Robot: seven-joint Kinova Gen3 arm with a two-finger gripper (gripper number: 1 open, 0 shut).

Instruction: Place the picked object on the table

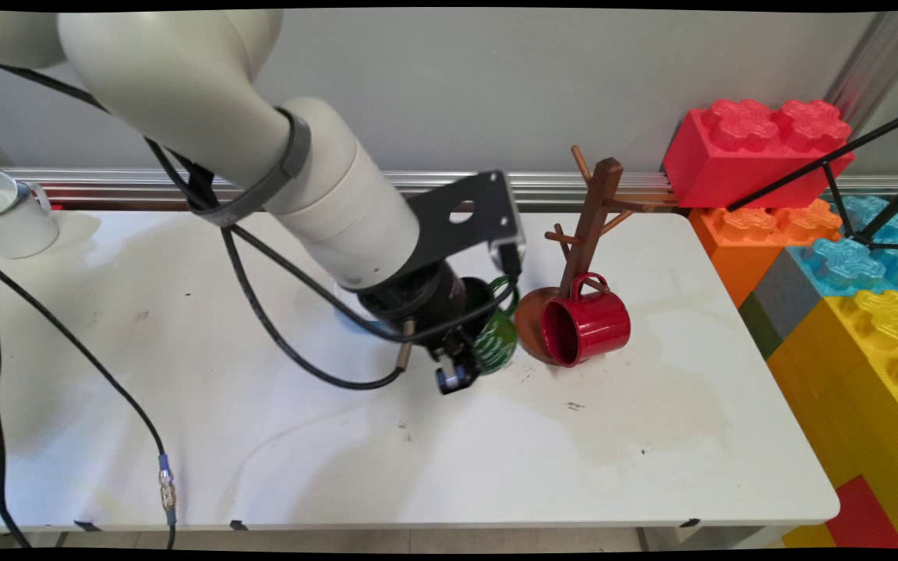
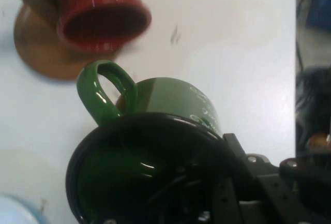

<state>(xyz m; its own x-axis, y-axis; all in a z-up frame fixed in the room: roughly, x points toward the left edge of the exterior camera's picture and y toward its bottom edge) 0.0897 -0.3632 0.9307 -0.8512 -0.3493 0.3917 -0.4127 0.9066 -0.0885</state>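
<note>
A: From the main view first — what sits around the claw [image 1: 471,360]?

B: A green mug [image 1: 496,336] is right at it, lifted off the white table [image 1: 340,436]. Just to the claw's right stands a brown wooden mug tree [image 1: 591,222] on its round base, with a red mug [image 1: 585,327] hanging by its handle from a low peg. The red mug's mouth faces sideways and toward the table's near side. Far off to the claw's left, at the table's back corner, stands a white mug [image 1: 8,212]. Big toy bricks [image 1: 761,152] are stacked well beyond the mug tree, off the table's right end.

A: Anything in the way?

B: The arm's wrist and black cables cover most of the green mug; only its striped side and handle loop show.

A: And the hand view?

B: The green mug [image 2: 150,146] fills the lower frame, its dark open mouth toward the camera, so its long axis runs away from the claw. Its handle [image 2: 106,92] points up-left, toward the red mug [image 2: 101,12] and the tree's base [image 2: 44,48].

A: The claw's state?

B: One finger [image 2: 232,182] reaches inside the rim, pinching the mug's wall.
</note>
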